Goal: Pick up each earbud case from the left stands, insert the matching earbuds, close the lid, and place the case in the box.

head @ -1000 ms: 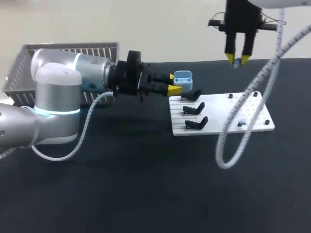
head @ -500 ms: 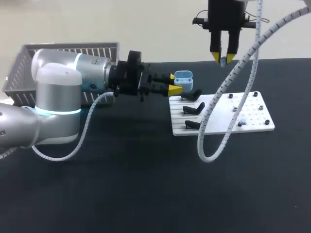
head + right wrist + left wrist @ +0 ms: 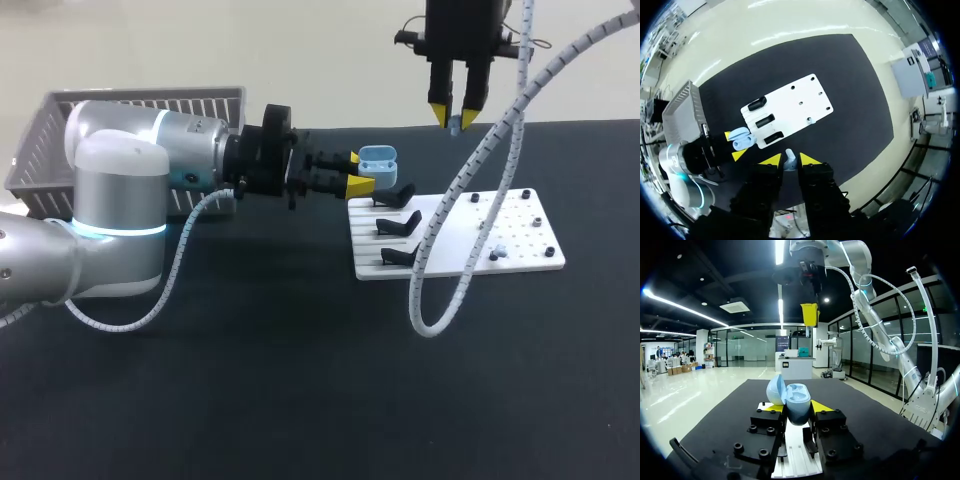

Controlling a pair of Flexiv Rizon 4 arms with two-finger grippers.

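With left gripper (image 3: 355, 171), clamping the pale blue earbud case (image 3: 377, 160) from both sides, lid open, over the far left corner of the white board (image 3: 510, 240), just beyond the three black stands (image 3: 400, 225). With right gripper (image 3: 454, 116), pinching a small pale blue earbud (image 3: 455, 125) between narrow yellow tips, high over the table's (image 3: 300, 380) far edge. At the table's far left corner, behind the left arm, a grey slatted basket (image 3: 140, 100).

no legible text, labels, numbers anywhere
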